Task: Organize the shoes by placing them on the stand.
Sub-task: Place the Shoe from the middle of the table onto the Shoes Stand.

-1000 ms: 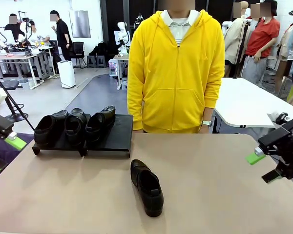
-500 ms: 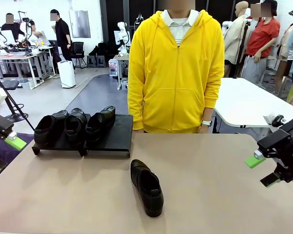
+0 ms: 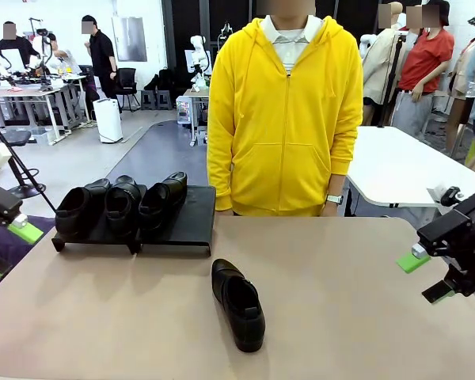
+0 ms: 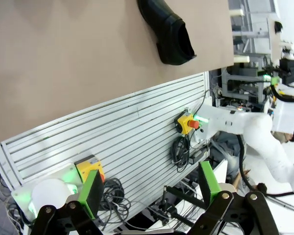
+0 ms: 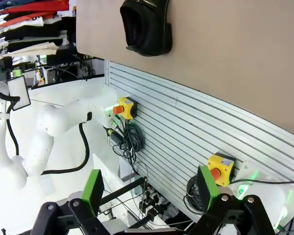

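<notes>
Front view: three black shoes (image 3: 119, 203) sit side by side on the stand (image 3: 186, 226), far left of the tabletop (image 3: 340, 301). A fourth shoe (image 3: 237, 304) lies on the tabletop's middle. Left pincer (image 4: 149, 191) and right pincer (image 3: 424, 275) both gape open, holding nothing.

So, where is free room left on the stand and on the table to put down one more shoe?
The stand is bare on its right section, beside the three shoes crowding its left. The table is bare from the loose shoe to the open right gripper, and left of that shoe toward the open left gripper.
</notes>
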Controlling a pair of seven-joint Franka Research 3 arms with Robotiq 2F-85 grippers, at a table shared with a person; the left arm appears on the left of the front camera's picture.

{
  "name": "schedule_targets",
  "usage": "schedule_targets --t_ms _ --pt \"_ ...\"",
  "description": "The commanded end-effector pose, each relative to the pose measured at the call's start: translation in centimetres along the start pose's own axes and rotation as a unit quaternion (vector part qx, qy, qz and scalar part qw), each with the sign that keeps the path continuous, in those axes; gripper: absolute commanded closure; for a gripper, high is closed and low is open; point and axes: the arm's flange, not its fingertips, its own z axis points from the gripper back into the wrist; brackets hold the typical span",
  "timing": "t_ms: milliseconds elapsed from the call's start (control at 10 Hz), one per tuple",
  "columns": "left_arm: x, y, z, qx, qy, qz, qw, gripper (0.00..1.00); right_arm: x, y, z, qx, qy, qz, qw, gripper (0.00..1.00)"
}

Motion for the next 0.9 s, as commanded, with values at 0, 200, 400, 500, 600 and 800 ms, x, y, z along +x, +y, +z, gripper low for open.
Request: schedule_targets --t_ms 0,200,400,500,600,800 --pt "3.6 -6.9 -6.2 0.051 0.054 0.080 0.994 0.00 0.1 -0.2 0.0 0.010 0.001 0.013 1.000 0.00" --pt "6.4 -13.8 -15.6 0.151 0.050 0.086 0.983 0.00 0.1 -0.2 0.0 0.010 0.001 0.013 1.000 0.00" --pt "7.5 -18.3 -23.3 0.214 0.009 0.102 0.971 0.00 0.1 -0.2 0.0 0.010 0.001 0.013 1.000 0.00" --pt "7.3 -19.5 -26.6 0.263 -0.032 0.110 0.958 0.00 0.1 -0.2 0.0 0.010 0.001 0.013 1.000 0.00" --pt "7.6 -20.3 -28.8 0.301 -0.060 0.096 0.947 0.00 0.1 -0.2 0.0 0.010 0.001 0.013 1.000 0.00" --pt "5.4 -20.4 -28.4 0.235 -0.029 0.074 0.969 0.00 0.1 -0.2 0.0 0.010 0.001 0.013 1.000 0.00"
